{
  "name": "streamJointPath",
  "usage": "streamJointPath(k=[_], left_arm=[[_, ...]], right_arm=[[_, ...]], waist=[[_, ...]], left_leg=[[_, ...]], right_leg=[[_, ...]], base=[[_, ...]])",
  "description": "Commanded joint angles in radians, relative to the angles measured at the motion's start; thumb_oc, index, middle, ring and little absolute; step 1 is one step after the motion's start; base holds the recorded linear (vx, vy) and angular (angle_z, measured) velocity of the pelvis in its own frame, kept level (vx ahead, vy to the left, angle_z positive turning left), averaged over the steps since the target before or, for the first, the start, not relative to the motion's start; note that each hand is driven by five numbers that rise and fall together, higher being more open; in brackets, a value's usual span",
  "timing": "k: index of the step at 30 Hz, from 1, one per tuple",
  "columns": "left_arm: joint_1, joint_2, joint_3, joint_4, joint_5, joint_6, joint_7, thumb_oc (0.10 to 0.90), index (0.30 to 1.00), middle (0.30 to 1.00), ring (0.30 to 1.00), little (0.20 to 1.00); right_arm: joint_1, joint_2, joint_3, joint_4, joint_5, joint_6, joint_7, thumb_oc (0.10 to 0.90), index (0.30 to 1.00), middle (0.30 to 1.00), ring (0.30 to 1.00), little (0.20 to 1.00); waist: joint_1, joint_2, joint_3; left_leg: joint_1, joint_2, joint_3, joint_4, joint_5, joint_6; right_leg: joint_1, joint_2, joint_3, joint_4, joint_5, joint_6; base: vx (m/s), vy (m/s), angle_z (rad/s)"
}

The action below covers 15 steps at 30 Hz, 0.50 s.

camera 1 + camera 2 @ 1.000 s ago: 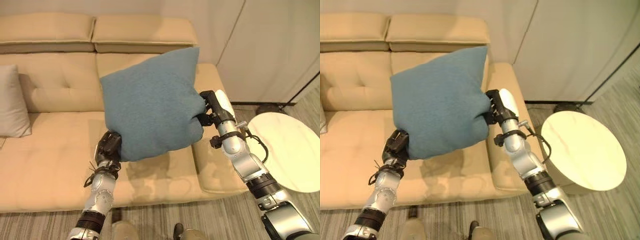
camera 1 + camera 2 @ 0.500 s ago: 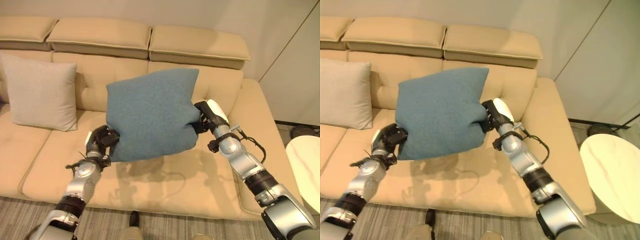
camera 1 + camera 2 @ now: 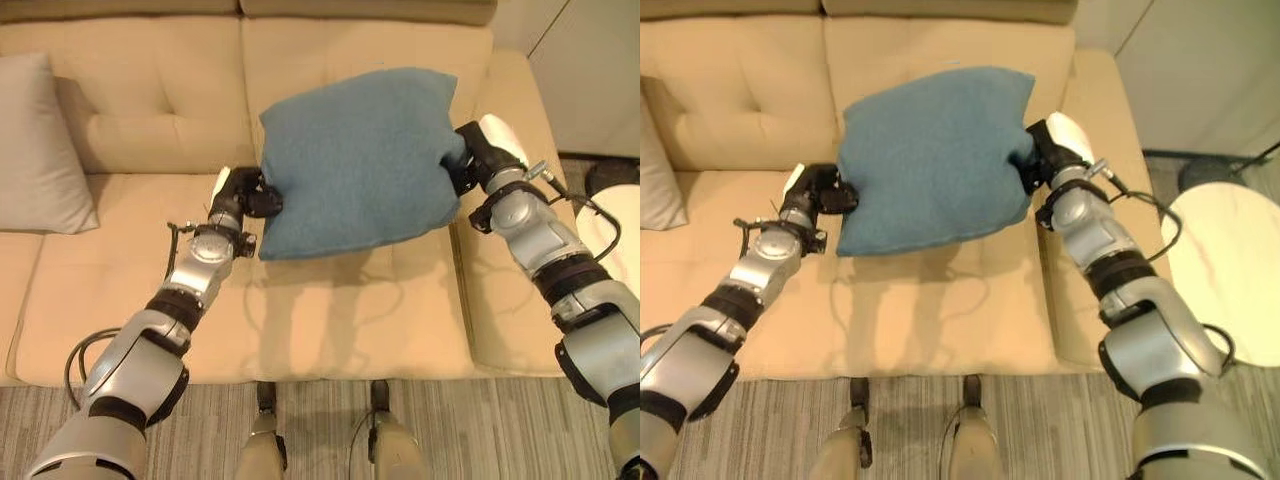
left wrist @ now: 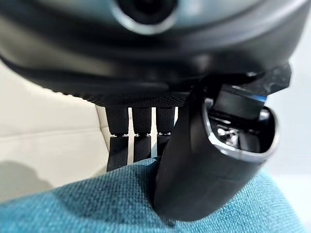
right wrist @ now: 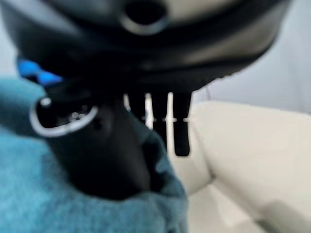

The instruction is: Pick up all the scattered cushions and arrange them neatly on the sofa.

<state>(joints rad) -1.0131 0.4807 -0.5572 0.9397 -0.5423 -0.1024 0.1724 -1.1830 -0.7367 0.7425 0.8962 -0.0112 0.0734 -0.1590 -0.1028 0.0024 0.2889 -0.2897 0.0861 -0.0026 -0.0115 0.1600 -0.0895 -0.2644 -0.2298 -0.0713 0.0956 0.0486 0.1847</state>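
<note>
Left hand (image 3: 243, 192) grips the left edge of the teal cushion (image 3: 357, 160): in the left wrist view the thumb (image 4: 204, 160) presses down on the teal fabric while the fingers (image 4: 141, 138) extend behind the cushion's edge, pinching it between them. Right hand (image 3: 478, 160) holds the opposite, right edge of the same cushion; in the right wrist view its thumb (image 5: 104, 150) lies on the near face of the fabric and its fingers (image 5: 167, 121) reach past the edge on the far side, so the cloth is clamped between thumb and fingers.

Cushion position: suspended between the two hands, clear of the seat, in front of the backrest of the beige sofa (image 3: 330, 320). Its shadow falls on the seat cushion directly below it. The cushion is roughly upright with its broad face toward the head camera, its upper right corner slightly higher than the left.

A light grey cushion (image 3: 40, 150) leans against the backrest at the sofa's left side, well apart from the teal one. A round white side table (image 3: 1230, 270) stands beside the sofa's right armrest, on the striped grey floor (image 3: 320, 430).
</note>
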Motion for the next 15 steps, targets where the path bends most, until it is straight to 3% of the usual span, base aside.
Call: streamJointPath(k=[1,5,11,15], left_arm=[[-0.331,0.063,0.019,-0.023,0.033,-0.166,0.064,0.400,0.300,0.300,0.300,0.300],[-0.406,0.106,0.025,0.016,0.057,-0.170,0.112,0.400,0.300,0.300,0.300,0.300],[-0.347,0.180,0.124,-0.095,0.096,-0.197,0.207,0.400,0.300,0.300,0.300,0.300],[-0.337,0.234,0.122,-0.104,0.172,-0.192,0.235,0.400,0.300,0.300,0.300,0.300]], right_arm=[[-0.304,0.005,0.047,-0.008,0.007,-0.112,-0.120,0.400,0.300,0.300,0.300,0.300],[-0.407,-0.022,0.088,0.008,-0.018,-0.114,-0.183,0.400,0.300,0.300,0.300,0.300],[-0.369,-0.055,0.005,-0.124,-0.143,-0.085,-0.305,0.400,0.300,0.300,0.300,0.300],[-0.342,-0.065,-0.014,-0.134,-0.193,-0.094,-0.339,0.400,0.300,0.300,0.300,0.300]], waist=[[0.025,-0.027,-0.072],[0.025,-0.003,-0.058],[0.027,0.018,-0.039],[0.027,0.028,-0.033]], left_leg=[[0.014,0.031,0.018,0.053,-0.129,-0.041],[-0.012,0.045,0.021,0.029,-0.104,-0.054],[-0.018,0.061,0.025,0.025,-0.110,-0.056],[-0.021,0.063,0.032,0.022,-0.111,-0.056]], right_leg=[[-0.138,0.012,0.101,0.109,-0.044,0.011],[-0.196,0.024,0.103,0.141,-0.061,0.007],[-0.252,0.040,0.111,0.199,-0.094,0.004],[-0.281,0.041,0.122,0.223,-0.099,0.007]], base=[[0.00,-0.053,0.02],[0.04,-0.108,-0.09],[0.06,-0.064,0.06],[0.03,-0.027,-0.04]])
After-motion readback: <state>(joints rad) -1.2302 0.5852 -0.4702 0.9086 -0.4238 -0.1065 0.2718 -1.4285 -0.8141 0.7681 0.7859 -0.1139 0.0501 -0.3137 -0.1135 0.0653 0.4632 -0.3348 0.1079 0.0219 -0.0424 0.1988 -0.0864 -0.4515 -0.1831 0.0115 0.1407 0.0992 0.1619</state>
